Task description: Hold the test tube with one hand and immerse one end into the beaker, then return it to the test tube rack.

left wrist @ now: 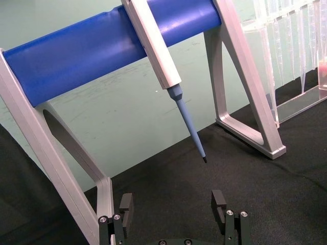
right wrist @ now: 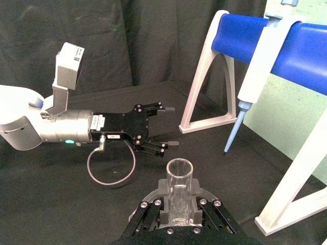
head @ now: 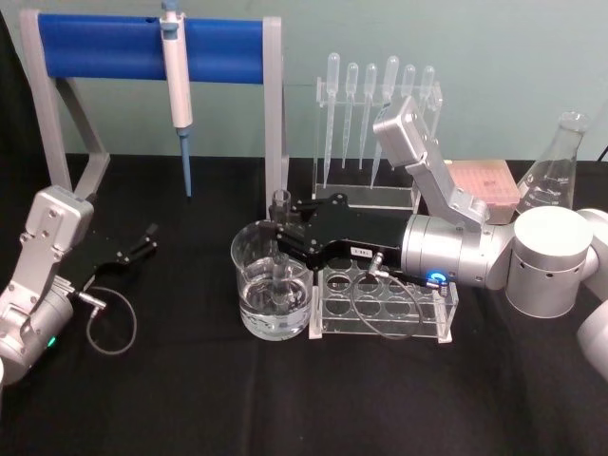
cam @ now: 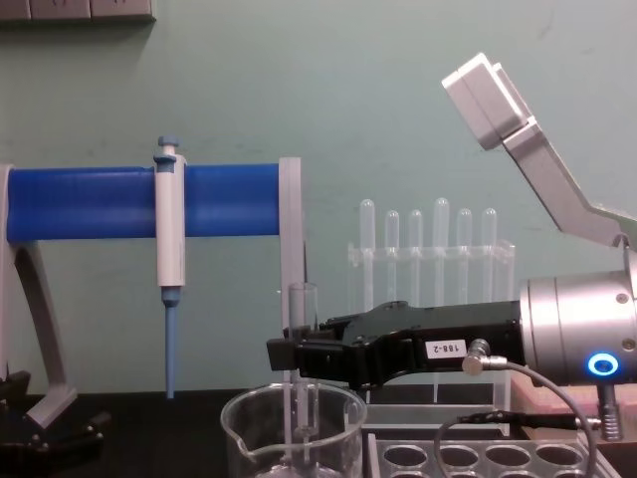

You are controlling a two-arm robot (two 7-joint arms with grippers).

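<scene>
Step in hand: immersion. The right gripper (head: 282, 237) is clenched on the test tube (head: 280, 202), gripping it below the rim, and holds it upright over the beaker (head: 249, 285) at lower centre of the head view. The tube's lower end is inside the beaker. In the chest view the tube (cam: 302, 309) runs straight down past the beaker (cam: 239, 438) rim at the bottom centre of the frame. The bottom end seems to reach the clear liquid, though glass on glass makes the exact depth hard to read.

Left gripper (head: 147, 237): idle at the left of the head view, low over the black cloth, fingers spread and holding nothing; the left wrist view shows the same gap (left wrist: 171, 201).

Tube appearance: clear glass, open mouth, round in section, seen end-on in the right wrist view (right wrist: 180, 176) between the black fingers. It looks empty above the grip and stands taller than the beaker.

Next move (judgement): lift straight up until the tip clears the beaker rim, shift toward the right of the frame to the test tube rack (head: 446, 309) just beside the beaker, line up over an open hole, lower vertically, then release. Risks are knocking the rim and wet glass slipping in the pads
</scene>
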